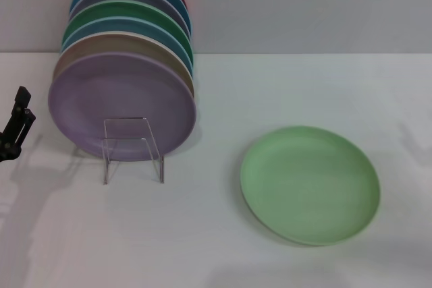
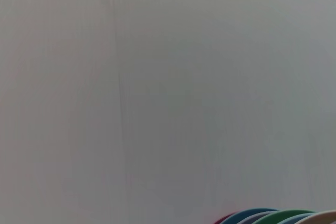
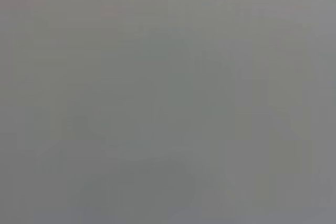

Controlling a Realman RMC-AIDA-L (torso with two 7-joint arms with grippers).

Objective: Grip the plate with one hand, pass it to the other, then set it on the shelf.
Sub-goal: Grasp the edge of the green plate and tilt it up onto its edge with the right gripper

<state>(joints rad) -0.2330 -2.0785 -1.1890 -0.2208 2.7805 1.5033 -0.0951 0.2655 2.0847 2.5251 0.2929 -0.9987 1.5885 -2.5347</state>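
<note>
The light mint-green plate lies flat on the white table, right of centre in the head view. The metal wire rack stands to its left and holds a leaning row of several plates, with a lilac plate in front. My left gripper shows as a black piece at the far left edge, left of the rack and apart from it. My right gripper is out of view, and the right wrist view shows only a blank grey surface.
Behind the lilac plate lean tan, teal, an emerald-green plate, grey, blue and red plates. Their top rims show in the left wrist view below a plain wall. The white table runs back to a grey wall.
</note>
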